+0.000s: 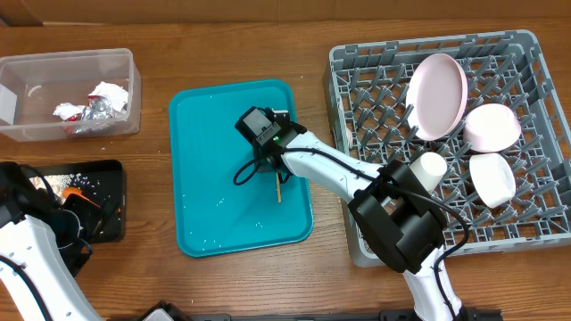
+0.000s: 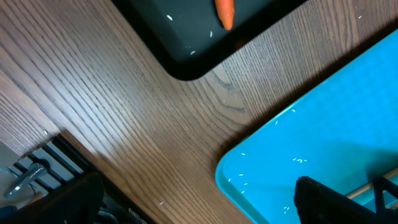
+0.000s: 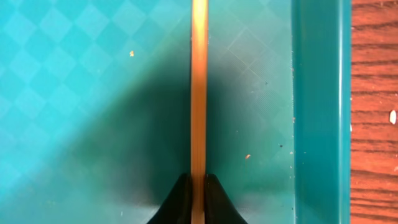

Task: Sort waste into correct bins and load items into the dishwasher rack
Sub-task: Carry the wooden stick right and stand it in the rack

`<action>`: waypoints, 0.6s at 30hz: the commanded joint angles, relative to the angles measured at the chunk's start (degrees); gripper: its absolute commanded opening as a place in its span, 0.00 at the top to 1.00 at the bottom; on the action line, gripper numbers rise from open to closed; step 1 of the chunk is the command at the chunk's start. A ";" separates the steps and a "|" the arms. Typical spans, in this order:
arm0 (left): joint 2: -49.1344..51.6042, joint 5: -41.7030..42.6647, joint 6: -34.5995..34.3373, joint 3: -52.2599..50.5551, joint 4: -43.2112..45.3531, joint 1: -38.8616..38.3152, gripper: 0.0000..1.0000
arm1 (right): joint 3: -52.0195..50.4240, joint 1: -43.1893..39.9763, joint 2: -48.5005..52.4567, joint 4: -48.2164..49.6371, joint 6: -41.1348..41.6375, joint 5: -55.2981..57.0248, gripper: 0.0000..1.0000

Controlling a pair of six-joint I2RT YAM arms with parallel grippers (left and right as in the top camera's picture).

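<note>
Right tool (image 3: 198,190) pressed onto chopstick (image 3: 199,87), pinching yellow shaft above teal tray (image 3: 74,93). Left tool (image 1: 85,209) spread wide, empty, over counter beside black tray (image 1: 109,171).

- This is looking like a robot lab bench: two white-and-black robot arms (image 1: 326,169) are reaching over a wood-grain tabletop (image 1: 223,45).
- A large square grey plastic dishwasher rack (image 1: 336,89) is filling the tabletop's right side, holding white dishes (image 1: 491,125).
- A clear plastic rectangular tub (image 1: 40,102) and a shallow black rectangular tray (image 1: 109,183) are sitting along its left edge.
</note>
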 commanded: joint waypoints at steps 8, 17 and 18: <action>-0.96 0.61 -1.01 1.18 0.04 0.26 0.00 | 3.19 0.00 1.92 -2.69 0.52 -4.55 0.96; -0.96 0.61 -1.01 1.18 0.04 0.26 0.00 | 6.99 -1.70 -3.72 -8.68 0.52 -4.55 0.96; -0.96 0.61 -1.01 1.18 0.04 0.26 0.00 | 7.30 -2.16 -4.83 -9.38 0.52 -4.59 0.96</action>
